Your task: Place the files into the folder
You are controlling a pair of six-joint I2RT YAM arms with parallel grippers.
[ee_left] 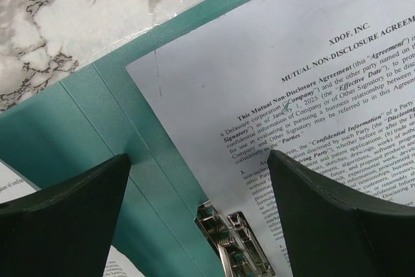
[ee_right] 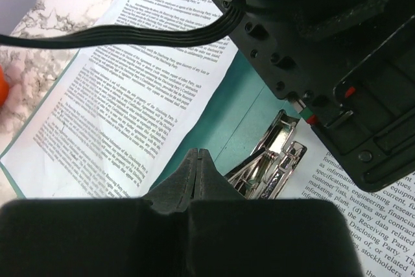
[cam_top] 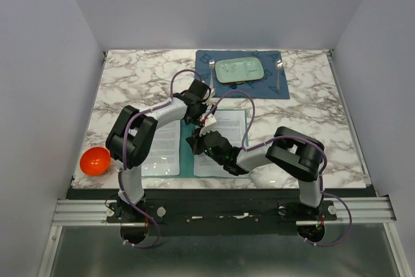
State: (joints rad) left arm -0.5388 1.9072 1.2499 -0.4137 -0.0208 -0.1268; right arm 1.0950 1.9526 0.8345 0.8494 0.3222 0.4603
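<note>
From above, the folder is lying open on the table, with papers sitting on both halves. In the left wrist view, the left gripper is hanging wide open over the fold. In the right wrist view, the right gripper is pinching tight shut just beside the metal clip.

Clip amid folder — likely paper holder

The right gripper has its black fingers pressed together over the centre crease of a thin teal-green card folder, just beside a shiny metal clip. White printed paper sheets lie on both leaves. A black arm housing hangs above the right leaf.
</note>
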